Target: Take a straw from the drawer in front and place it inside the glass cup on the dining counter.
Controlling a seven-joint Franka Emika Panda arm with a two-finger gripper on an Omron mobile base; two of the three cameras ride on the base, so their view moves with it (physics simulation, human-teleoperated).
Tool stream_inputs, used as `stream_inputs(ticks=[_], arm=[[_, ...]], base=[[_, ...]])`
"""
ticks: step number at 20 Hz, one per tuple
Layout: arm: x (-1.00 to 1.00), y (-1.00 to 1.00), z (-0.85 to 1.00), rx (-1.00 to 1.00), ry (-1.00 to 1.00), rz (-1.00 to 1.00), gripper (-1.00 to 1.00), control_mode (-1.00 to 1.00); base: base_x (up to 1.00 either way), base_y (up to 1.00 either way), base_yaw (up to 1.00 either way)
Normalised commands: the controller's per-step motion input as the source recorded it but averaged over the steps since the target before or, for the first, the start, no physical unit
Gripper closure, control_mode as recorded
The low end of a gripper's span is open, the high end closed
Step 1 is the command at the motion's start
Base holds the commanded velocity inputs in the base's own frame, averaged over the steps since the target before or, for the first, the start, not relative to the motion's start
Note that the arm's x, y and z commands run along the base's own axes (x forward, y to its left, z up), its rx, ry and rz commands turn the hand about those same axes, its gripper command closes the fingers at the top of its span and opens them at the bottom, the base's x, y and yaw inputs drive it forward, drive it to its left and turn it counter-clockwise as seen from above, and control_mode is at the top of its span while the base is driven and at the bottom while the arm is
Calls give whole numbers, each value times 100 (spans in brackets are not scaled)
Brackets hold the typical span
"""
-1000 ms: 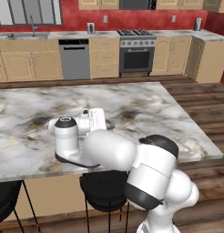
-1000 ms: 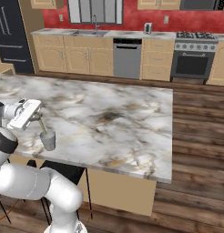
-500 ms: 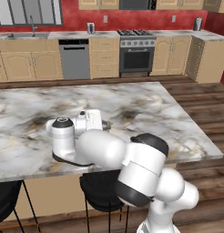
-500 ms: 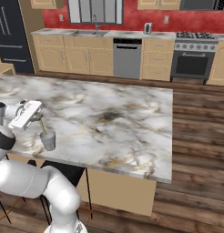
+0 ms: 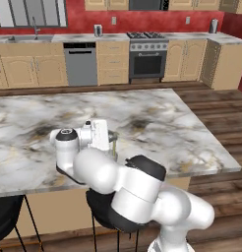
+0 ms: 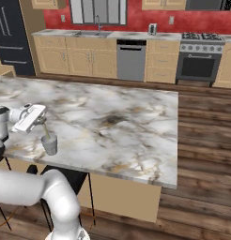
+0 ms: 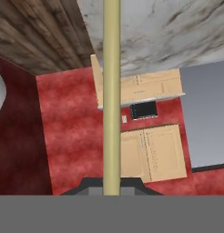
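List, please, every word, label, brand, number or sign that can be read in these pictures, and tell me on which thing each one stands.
None: no readable text appears in any view.
The glass cup, the straw and the dining counter carry no label.
The dishwasher and the oven show plain fronts; any control markings there are too small to read.
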Motion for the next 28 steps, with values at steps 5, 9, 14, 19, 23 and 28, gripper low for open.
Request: stream_inputs(ticks=[5, 9, 14, 19, 23, 28], arm=[[18, 0, -21, 0, 5, 0, 100, -100], [8, 0, -16, 0, 3, 0, 100, -100], [11, 1, -4, 0, 0, 0, 100, -100], [15, 4, 0, 0, 0, 0, 100, -100], [18, 4, -1, 1, 0, 0, 100, -100], [11, 10, -12, 6, 0, 1, 100, -100]], base=[[0, 0, 0], [0, 0, 0], [0, 0, 0], [0, 0, 0], [0, 0, 0], [0, 0, 0]])
